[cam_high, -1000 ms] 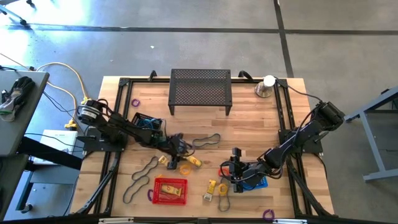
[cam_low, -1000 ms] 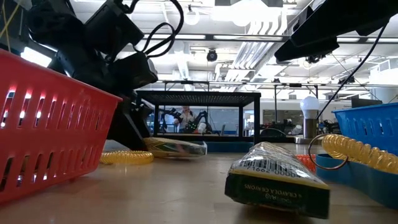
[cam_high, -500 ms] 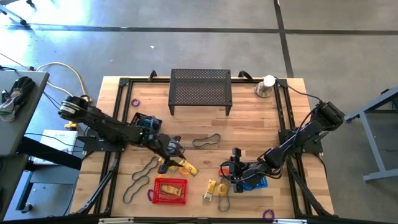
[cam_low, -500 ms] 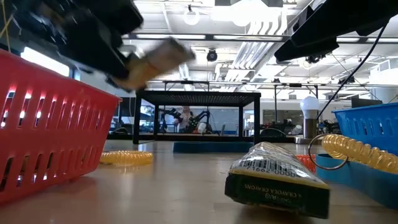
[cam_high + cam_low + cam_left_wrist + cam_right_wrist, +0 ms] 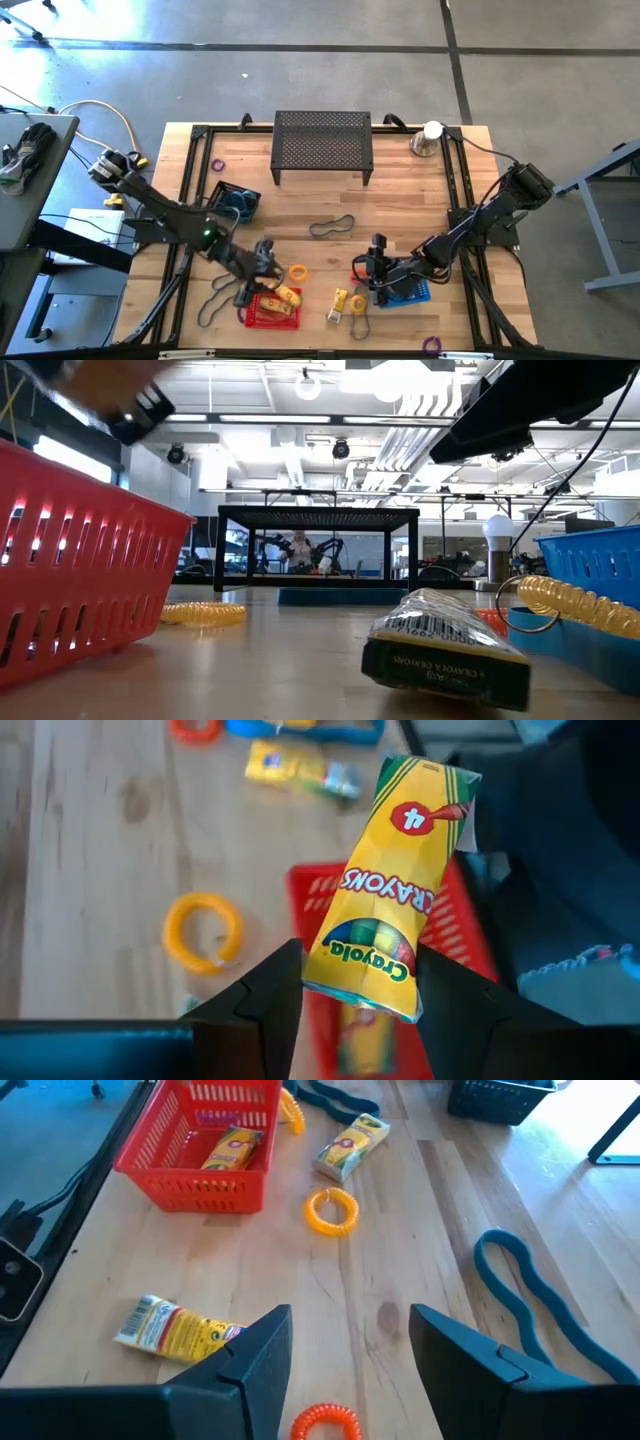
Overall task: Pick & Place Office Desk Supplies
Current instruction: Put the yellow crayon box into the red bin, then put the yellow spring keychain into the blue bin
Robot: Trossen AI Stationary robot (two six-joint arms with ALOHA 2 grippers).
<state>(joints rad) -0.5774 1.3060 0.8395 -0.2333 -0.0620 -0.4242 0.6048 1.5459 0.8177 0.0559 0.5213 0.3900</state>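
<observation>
The left hand (image 5: 350,990) is clamped on a yellow cardboard crayon box (image 5: 392,890), holding it just above the red slatted plastic basket (image 5: 272,308) – a second crayon box already lies inside. The right hand (image 5: 350,1350), fingers apart and empty, hovers over the wooden surface (image 5: 400,1280) beside the blue basket (image 5: 410,291).

1. A wooden table (image 5: 400,200) carries everything.
2. On it stand a black mesh stand (image 5: 322,145), a red basket (image 5: 272,308) and a blue basket (image 5: 410,292).
3. Loose on the wood: a yellow crayon box (image 5: 341,303), a yellow coil ring (image 5: 297,272) and a dark band loop (image 5: 331,226).
</observation>
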